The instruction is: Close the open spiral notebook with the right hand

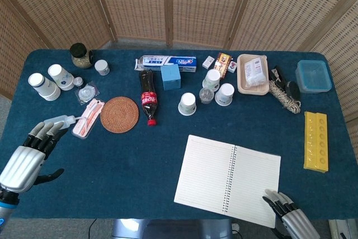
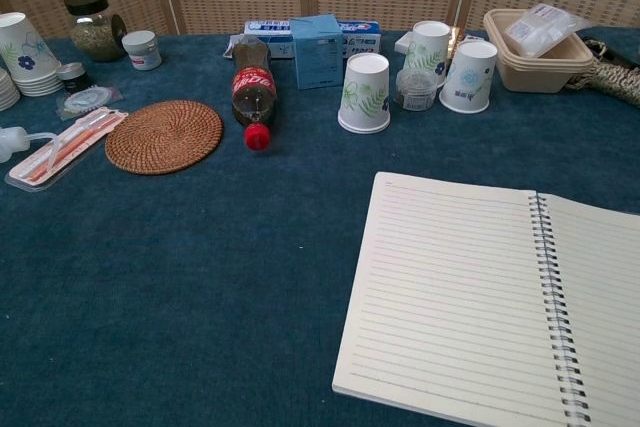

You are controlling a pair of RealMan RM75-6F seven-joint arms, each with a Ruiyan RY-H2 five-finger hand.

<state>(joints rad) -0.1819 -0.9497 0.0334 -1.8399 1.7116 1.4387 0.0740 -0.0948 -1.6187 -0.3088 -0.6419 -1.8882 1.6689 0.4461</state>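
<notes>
The spiral notebook [image 1: 228, 179] lies open and flat on the blue table, lined pages up, its wire spine [image 1: 230, 179] running front to back. It fills the lower right of the chest view as the notebook [image 2: 470, 297]. My right hand [image 1: 290, 216] sits at the table's front edge, its fingertips over the near right corner of the right-hand page, fingers apart and holding nothing. My left hand [image 1: 27, 156] hovers at the far left edge, fingers extended and empty. Neither hand shows in the chest view.
A cola bottle [image 1: 148, 98], woven coaster [image 1: 119, 114] and several paper cups [image 1: 188, 104] lie behind the notebook. A yellow tray [image 1: 316, 141] is at the right edge, a blue lidded box [image 1: 313, 75] and rope [image 1: 284, 97] behind it. A toothbrush pack [image 1: 88, 118] lies near my left hand.
</notes>
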